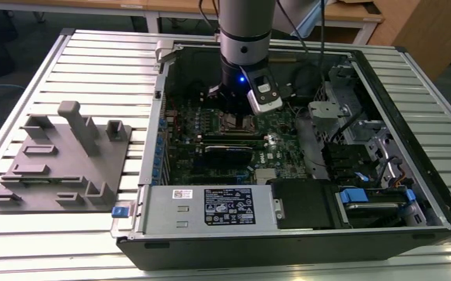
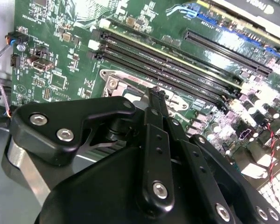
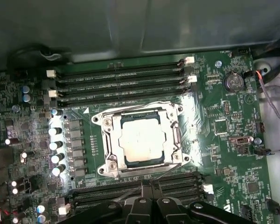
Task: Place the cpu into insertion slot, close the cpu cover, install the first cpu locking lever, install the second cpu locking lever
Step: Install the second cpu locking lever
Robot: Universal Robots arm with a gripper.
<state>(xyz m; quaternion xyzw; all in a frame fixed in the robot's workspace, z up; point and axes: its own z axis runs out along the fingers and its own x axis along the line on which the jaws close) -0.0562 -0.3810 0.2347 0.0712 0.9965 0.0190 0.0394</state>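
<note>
The cpu (image 3: 142, 140) lies flat in the insertion slot (image 3: 105, 164), its dull metal top showing through the window of the cpu cover (image 3: 113, 140), which lies down over it. A thin wire lever (image 3: 130, 108) runs along one side of the socket and another lever (image 3: 177, 165) along the opposite side. My gripper (image 3: 147, 185) is shut with nothing seen between its fingers, its tips just off the socket's edge near the second lever. In the second wrist view the gripper (image 2: 155, 92) hangs close above the socket rim (image 2: 113, 84). In the exterior view the arm stands over the socket (image 1: 237, 122).
Long black memory slots (image 3: 121, 79) flank the socket on both sides. A black card (image 1: 227, 153), a grey power supply box (image 1: 209, 206) and a drive cage (image 1: 366, 146) crowd the open case. A grey fixture (image 1: 65, 158) sits on the table at the exterior view's left.
</note>
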